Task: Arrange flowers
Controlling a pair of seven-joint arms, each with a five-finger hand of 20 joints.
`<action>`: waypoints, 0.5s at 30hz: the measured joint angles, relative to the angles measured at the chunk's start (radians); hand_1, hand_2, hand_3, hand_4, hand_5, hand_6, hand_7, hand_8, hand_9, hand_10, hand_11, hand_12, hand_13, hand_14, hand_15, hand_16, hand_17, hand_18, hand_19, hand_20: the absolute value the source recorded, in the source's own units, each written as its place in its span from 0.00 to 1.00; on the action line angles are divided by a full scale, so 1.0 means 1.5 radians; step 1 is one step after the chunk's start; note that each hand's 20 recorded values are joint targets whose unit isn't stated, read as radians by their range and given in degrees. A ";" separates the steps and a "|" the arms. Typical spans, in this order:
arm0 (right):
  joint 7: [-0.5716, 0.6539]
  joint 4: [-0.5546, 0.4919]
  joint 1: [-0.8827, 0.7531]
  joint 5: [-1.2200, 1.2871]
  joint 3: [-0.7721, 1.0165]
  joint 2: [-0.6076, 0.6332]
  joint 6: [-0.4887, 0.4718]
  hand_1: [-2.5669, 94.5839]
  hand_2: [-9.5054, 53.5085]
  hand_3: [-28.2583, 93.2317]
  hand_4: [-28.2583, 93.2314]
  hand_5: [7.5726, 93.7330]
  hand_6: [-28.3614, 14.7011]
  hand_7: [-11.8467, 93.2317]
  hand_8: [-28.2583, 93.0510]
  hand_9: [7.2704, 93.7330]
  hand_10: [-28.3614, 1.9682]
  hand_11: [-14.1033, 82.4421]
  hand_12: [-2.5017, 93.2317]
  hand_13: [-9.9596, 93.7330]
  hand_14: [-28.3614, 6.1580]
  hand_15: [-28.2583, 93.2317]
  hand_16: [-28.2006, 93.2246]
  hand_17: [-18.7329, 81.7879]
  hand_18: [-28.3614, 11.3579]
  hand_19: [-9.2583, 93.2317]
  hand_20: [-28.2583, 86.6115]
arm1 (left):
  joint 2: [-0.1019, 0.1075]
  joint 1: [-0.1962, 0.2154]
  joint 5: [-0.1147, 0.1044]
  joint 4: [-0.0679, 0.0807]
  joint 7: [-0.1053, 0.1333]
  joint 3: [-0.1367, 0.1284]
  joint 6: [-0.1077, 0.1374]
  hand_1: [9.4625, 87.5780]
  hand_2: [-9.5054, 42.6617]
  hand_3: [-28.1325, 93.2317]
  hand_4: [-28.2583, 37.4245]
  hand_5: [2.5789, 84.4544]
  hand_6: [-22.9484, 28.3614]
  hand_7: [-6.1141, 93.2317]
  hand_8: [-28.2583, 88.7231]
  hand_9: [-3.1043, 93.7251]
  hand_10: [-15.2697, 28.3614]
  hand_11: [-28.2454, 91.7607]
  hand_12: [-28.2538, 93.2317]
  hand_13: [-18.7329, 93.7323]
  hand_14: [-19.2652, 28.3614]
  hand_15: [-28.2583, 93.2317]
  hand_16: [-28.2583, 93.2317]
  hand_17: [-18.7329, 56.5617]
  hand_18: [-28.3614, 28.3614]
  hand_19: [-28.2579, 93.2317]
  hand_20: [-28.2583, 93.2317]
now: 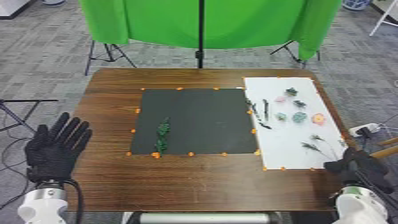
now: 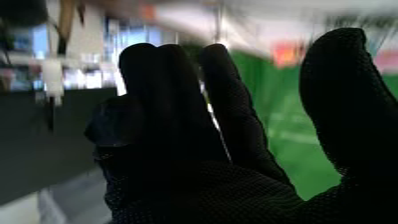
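Note:
In the head view my left hand lies at the table's left edge, its fingers straight and spread. My right hand is at the lower right, by the corner of the white sheet. The right wrist view shows my right hand with its fingers extended and the thumb apart. A green leafy stem rests on the left part of the dark mat. On the white sheet are dark twigs, a pink-orange flower, a pale green flower, several smaller flowers and thin sprigs.
Small orange tabs line the edges of the mat and sheet on the brown table. Behind the table hangs a green cloth with a black stand. A white device stands beyond the right edge.

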 measured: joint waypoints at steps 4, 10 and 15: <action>0.009 0.006 0.011 -0.017 0.002 0.000 0.023 0.38 0.00 0.89 0.00 0.58 0.45 0.25 0.13 0.53 0.18 0.42 0.20 0.55 0.20 0.86 0.36 0.52 0.00 1.00 0.70 | 0.000 0.000 0.000 0.000 -0.002 0.003 0.000 0.20 0.44 0.86 0.00 0.47 0.67 0.12 0.17 0.38 0.74 0.38 0.31 0.39 0.78 0.52 0.17 0.14 0.79 0.57 0.34; 0.010 0.042 0.055 0.029 -0.006 0.005 0.019 0.39 0.00 0.90 0.00 0.64 0.47 0.25 0.12 0.58 0.23 0.42 0.19 0.58 0.24 0.85 0.37 0.51 0.00 1.00 0.69 | 0.000 0.000 0.000 0.000 -0.003 0.006 0.000 0.20 0.44 0.86 0.00 0.47 0.67 0.12 0.17 0.38 0.74 0.38 0.31 0.39 0.78 0.52 0.17 0.14 0.79 0.57 0.34; 0.009 0.075 0.090 0.026 -0.027 0.013 0.024 0.45 0.00 0.91 0.00 0.68 0.49 0.26 0.13 0.62 0.28 0.42 0.19 0.62 0.29 0.84 0.37 0.53 0.01 1.00 0.70 | -0.002 0.000 0.000 0.000 -0.004 0.009 0.001 0.20 0.44 0.86 0.00 0.47 0.67 0.12 0.17 0.38 0.74 0.38 0.31 0.39 0.78 0.52 0.17 0.14 0.79 0.57 0.34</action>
